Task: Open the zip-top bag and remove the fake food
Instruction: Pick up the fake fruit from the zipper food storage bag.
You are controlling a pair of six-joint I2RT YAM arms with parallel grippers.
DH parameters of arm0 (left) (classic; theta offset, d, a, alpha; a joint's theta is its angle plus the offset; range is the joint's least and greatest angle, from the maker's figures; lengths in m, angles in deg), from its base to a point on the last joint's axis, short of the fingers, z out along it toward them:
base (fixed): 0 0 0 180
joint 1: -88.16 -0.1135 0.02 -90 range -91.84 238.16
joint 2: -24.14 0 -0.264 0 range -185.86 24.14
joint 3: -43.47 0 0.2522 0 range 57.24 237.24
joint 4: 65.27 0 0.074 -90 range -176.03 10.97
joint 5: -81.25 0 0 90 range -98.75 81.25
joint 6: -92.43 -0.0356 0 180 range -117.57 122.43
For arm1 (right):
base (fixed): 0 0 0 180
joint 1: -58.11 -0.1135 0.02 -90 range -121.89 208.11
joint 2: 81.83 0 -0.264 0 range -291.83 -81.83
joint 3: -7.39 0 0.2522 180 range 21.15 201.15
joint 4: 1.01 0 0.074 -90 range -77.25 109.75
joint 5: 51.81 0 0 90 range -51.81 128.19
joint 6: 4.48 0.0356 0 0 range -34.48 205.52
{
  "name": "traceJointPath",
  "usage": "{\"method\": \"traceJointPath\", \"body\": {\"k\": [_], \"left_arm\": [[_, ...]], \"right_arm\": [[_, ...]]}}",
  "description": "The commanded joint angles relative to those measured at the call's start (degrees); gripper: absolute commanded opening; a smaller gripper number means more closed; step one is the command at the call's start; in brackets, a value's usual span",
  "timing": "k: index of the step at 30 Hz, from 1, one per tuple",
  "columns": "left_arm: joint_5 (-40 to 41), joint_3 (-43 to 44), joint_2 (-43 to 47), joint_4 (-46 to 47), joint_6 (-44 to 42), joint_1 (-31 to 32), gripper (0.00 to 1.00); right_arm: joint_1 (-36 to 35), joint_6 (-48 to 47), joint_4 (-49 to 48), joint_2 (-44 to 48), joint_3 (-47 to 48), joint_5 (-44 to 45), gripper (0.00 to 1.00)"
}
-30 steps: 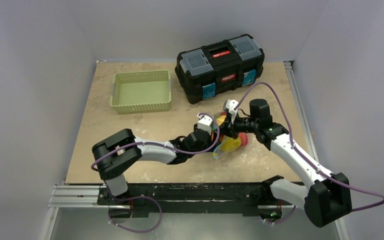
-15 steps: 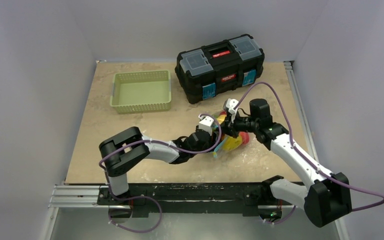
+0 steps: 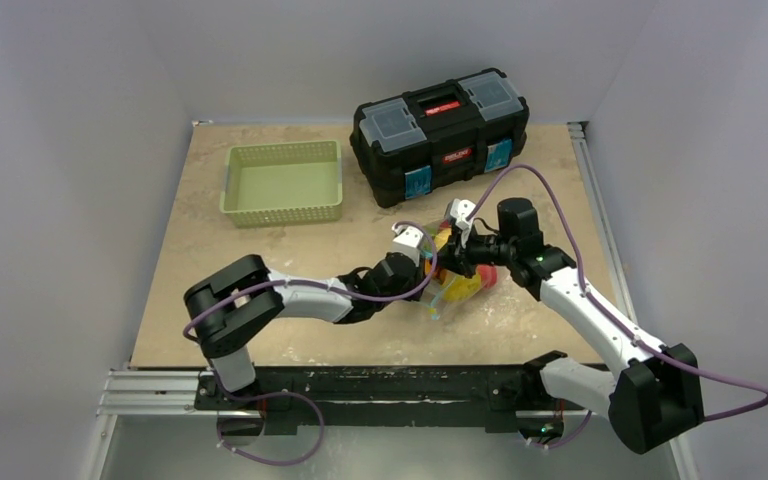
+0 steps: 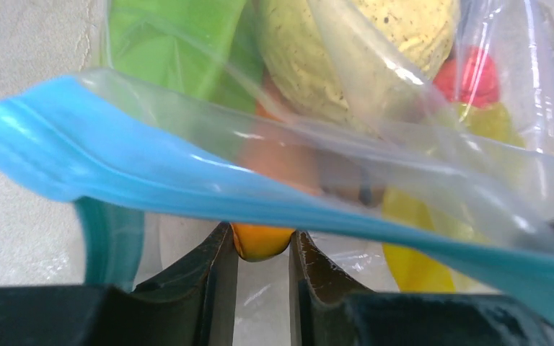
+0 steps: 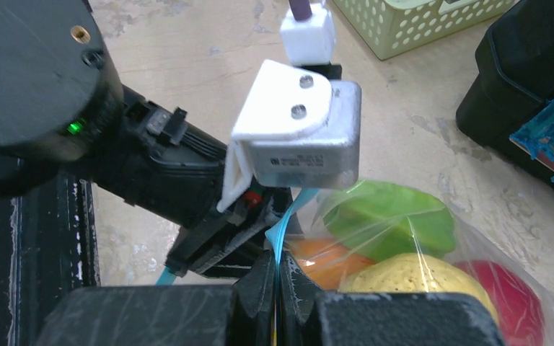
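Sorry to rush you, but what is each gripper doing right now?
Left gripper: closed on an orange piece of fake food.
Right gripper: shut on the blue zip strip of the zip-top bag.

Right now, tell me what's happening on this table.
Both arms meet at the bag in mid-table. The right claw is shut on its blue zip strip. The left claw pinches an orange piece at the bag's mouth; whether through the plastic is unclear. The other food lies inside the bag, and none seems to be out yet.
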Motion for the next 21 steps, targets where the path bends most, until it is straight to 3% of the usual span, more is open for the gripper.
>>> {"method": "traceJointPath", "body": {"k": [1,14,21], "left_arm": [[-0.8,-0.7,7.2,-2.8,0.2,-0.4,0.0],[-5.3,-4.9,16.6,-10.0,3.4,0.4,0.0],[-7.8,-1.5,21.3,-20.4,3.2,0.4,0.0]], "right_arm": [[0.2,-0.7,-0.3,1.2,-0.1,-1.1,0.0],[0.3,-2.7,1.0,1.6,-0.2,-0.8,0.0],[0.2,-3.8,1.9,0.9,0.1,-1.5,0.0]]}}
